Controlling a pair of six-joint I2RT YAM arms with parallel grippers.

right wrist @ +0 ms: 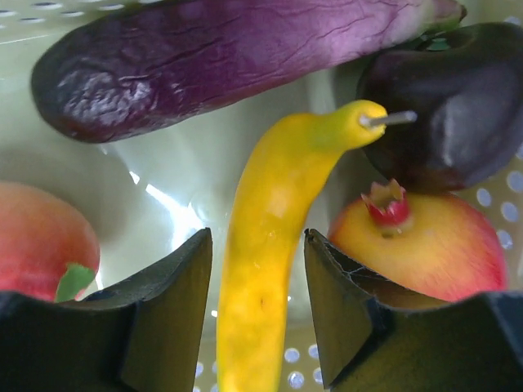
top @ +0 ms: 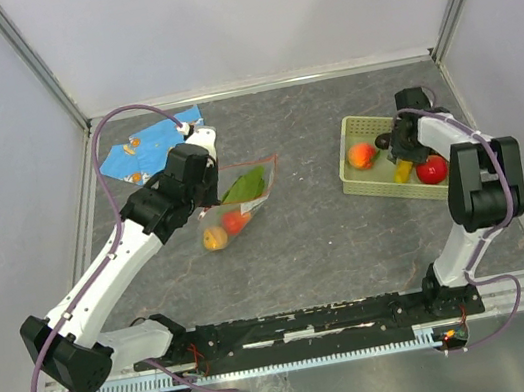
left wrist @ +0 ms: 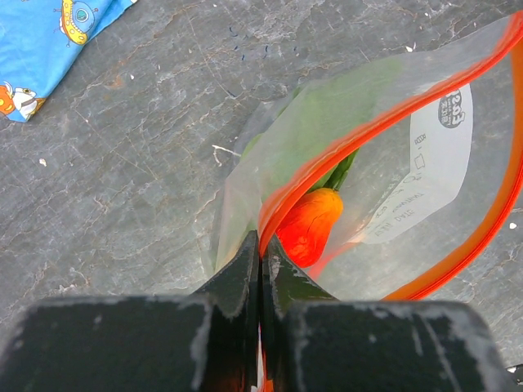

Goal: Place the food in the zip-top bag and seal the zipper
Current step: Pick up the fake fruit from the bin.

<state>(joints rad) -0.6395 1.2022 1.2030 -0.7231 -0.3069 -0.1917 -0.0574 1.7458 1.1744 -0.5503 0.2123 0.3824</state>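
Note:
The clear zip-top bag (top: 253, 189) is held up by my left gripper at centre left, with a green leaf (top: 246, 183), an orange-red fruit (top: 236, 221) and a peach (top: 215, 238) inside. My left gripper (top: 209, 202) is shut on the bag's red-orange zipper strip (left wrist: 343, 147) at one end of the mouth (left wrist: 263, 249). The mouth gapes open. My right gripper (right wrist: 257, 245) is down in the pale green basket (top: 350, 130), open, with a finger on each side of the yellow banana (right wrist: 274, 212). A purple eggplant (right wrist: 221, 57) lies just beyond the banana.
The basket (right wrist: 163, 171) also holds a dark round fruit (right wrist: 449, 106), a peach-coloured fruit and a red fruit with a red calyx (right wrist: 425, 245). A blue printed cloth (top: 137, 149) lies at the back left, beside the left arm.

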